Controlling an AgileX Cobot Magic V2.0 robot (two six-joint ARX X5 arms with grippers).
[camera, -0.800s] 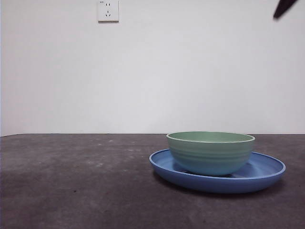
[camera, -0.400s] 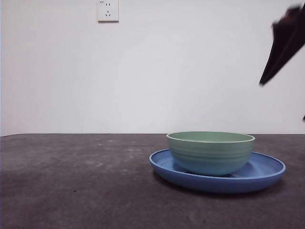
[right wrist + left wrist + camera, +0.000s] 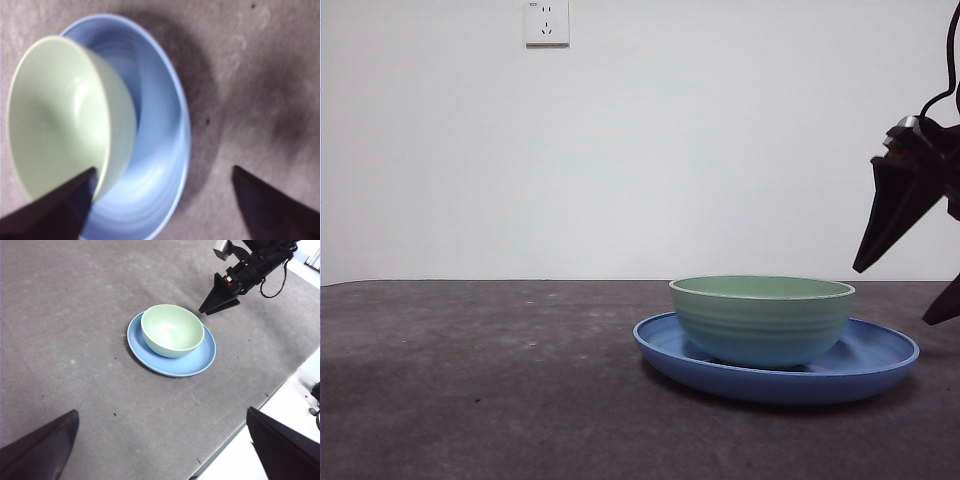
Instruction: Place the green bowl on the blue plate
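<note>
Though the green bowl (image 3: 762, 318) already sits on the blue plate (image 3: 880, 362), we're not done; right gripper (image 3: 910, 270) hangs empty, jaws apart.

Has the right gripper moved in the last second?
Yes. The right gripper has come down from the top corner toward the green bowl on the blue plate, jaws open.

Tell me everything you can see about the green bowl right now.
The green bowl is pale mint, round, smooth and plastic-looking, with faint horizontal ridges outside and a lighter rim. It is empty and upright, resting inside the blue plate, off-centre toward one side. Nothing grips it; the right gripper hangs open just beside the plate.
</note>
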